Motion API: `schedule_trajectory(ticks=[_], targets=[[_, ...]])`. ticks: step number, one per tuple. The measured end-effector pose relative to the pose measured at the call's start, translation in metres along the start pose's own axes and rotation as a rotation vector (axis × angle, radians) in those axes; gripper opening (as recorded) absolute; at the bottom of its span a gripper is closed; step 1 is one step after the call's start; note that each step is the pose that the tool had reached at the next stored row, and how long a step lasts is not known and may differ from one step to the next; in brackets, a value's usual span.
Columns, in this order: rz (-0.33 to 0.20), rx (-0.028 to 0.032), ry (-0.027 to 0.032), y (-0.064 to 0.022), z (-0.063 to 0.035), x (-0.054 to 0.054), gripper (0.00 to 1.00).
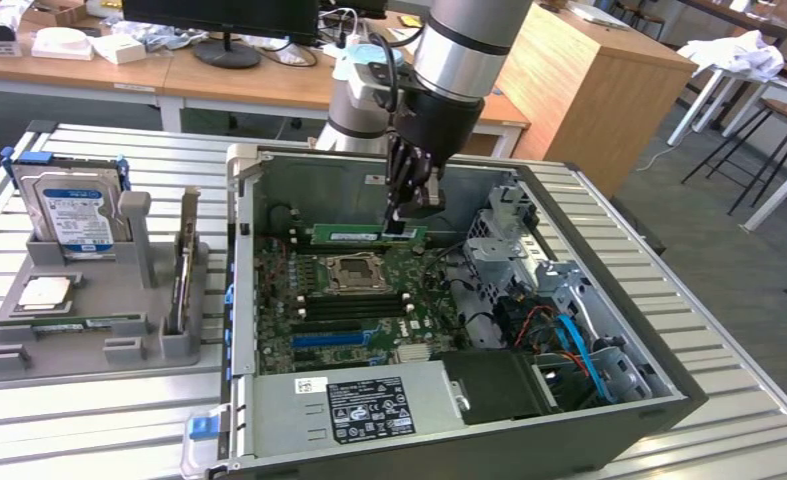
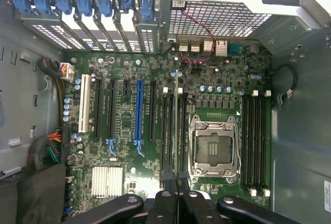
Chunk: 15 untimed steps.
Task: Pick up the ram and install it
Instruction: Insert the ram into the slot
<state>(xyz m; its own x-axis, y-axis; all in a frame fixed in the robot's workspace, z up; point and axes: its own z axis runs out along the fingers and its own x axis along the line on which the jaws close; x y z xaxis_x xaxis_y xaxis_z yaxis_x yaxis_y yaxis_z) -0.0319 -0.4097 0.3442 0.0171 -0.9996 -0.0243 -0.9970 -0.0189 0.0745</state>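
Edge-down ram (image 1: 360,235) in the tool (image 1: 401,230), long axis level over the motherboard (image 1: 316,325)

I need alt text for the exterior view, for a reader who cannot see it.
The gripper, shut on the ram, holds it inside an open computer case above the motherboard. A grey holder with a hard drive stands at the exterior view's left.

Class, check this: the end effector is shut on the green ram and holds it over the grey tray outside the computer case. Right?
No. The end effector, shut on the ram, holds it inside the computer case, above the motherboard, not over the grey tray; the exterior view shows this.
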Motion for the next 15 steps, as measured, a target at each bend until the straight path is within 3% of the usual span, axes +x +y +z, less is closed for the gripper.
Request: schedule_trajectory(ticks=[15], targets=[[0.000,0.0000,0.0002,-0.0010,0.0133,0.000,0.11]])
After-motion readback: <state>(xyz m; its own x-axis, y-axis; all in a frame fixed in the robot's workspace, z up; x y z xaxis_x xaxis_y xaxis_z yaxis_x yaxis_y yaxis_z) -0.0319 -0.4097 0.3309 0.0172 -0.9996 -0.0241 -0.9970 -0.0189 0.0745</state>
